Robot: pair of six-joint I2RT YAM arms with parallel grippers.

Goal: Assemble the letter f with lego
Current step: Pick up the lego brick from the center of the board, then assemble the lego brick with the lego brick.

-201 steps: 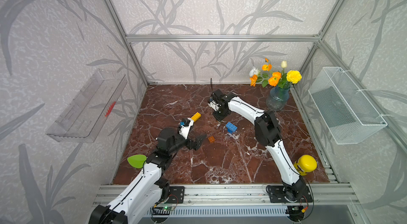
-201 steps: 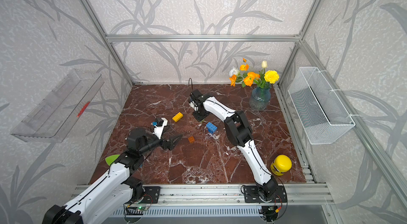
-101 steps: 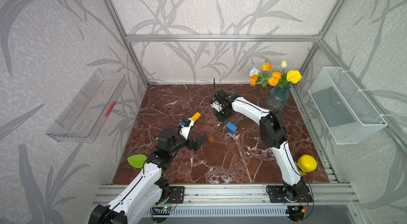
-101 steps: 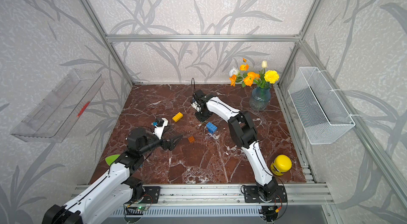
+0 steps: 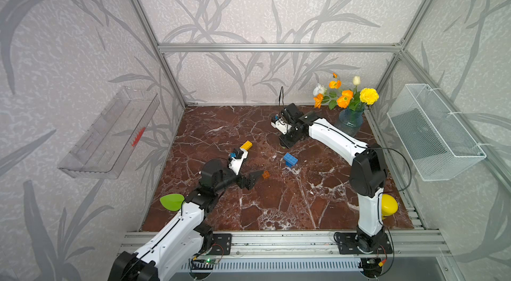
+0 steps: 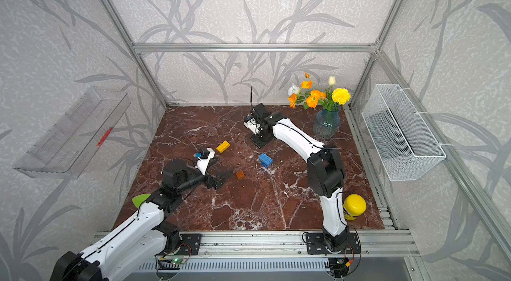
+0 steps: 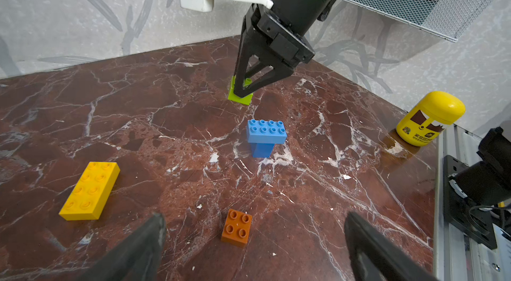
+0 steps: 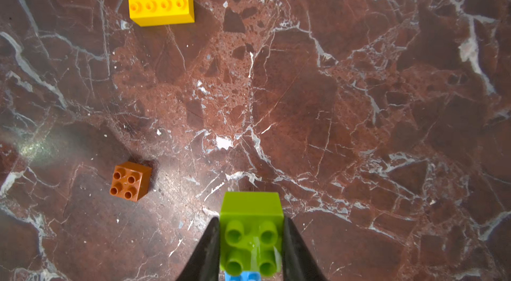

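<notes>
Over on the left wall a clear tray [image 5: 107,138] is hanging beside the tabletop [image 5: 276,210]. Left of the tabletop's middle, the long yellow brick [image 5: 246,145] is lying flat with its studs up, well apart from the other bricks. Slightly nearer the front edge, the left hand [image 5: 253,179] is hovering low with its jaws spread wide, released and gripping nothing. The small orange brick [image 7: 236,227] is sitting on the tabletop just past its fingertips [image 7: 154,227], in line with the gap and touching neither one.

Near the tabletop's middle, the long blue brick [image 7: 266,131] is resting studs up on the small blue brick [image 7: 262,150], overhanging it on both sides. Just beyond this stack, toward the back edge, the right hand [image 7: 244,90] is pointing down and clenching the small green brick [image 8: 251,207] by two opposite sides. That brick is tilting, lifted clear of the tabletop, and is not touching the surface.

A vase of flowers [image 5: 349,122] is standing in the back right corner. A yellow bottle [image 6: 354,206] is standing near the front right corner. A wire basket [image 5: 434,133] is hanging on the right wall.
</notes>
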